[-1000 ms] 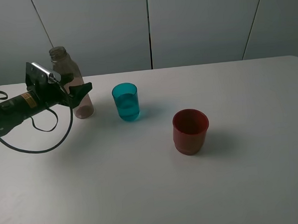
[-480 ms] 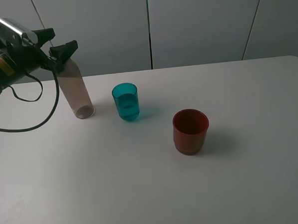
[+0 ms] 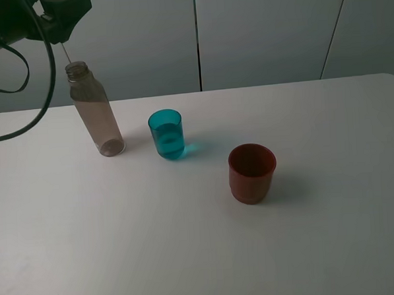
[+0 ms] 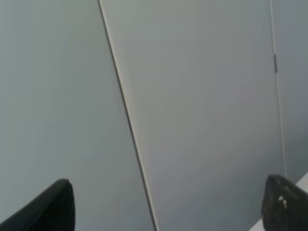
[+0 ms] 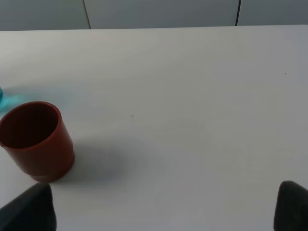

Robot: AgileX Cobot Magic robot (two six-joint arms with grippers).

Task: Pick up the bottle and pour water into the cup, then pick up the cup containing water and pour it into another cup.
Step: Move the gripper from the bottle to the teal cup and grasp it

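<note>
The clear brownish bottle [image 3: 95, 112] stands upright and uncapped at the table's back left, held by nothing. The teal cup [image 3: 166, 134] stands to its right with water in it. The red-brown cup [image 3: 252, 173] stands nearer the front right and looks empty; it also shows in the right wrist view [image 5: 36, 141]. My left gripper [image 3: 67, 7] is high above the bottle at the top left edge. In the left wrist view it [image 4: 168, 207] is open and empty, facing the wall. My right gripper [image 5: 166, 207] is open and empty, low over the table to the right of the red-brown cup.
The white table [image 3: 209, 252] runs back to a grey panelled wall [image 3: 257, 32]. The left arm's black cable [image 3: 47, 69] hangs in a loop left of the bottle.
My left gripper has risen from around the bottle's body, past its neck, to well above it. The bottle stays standing on the table. The cups have not moved.
</note>
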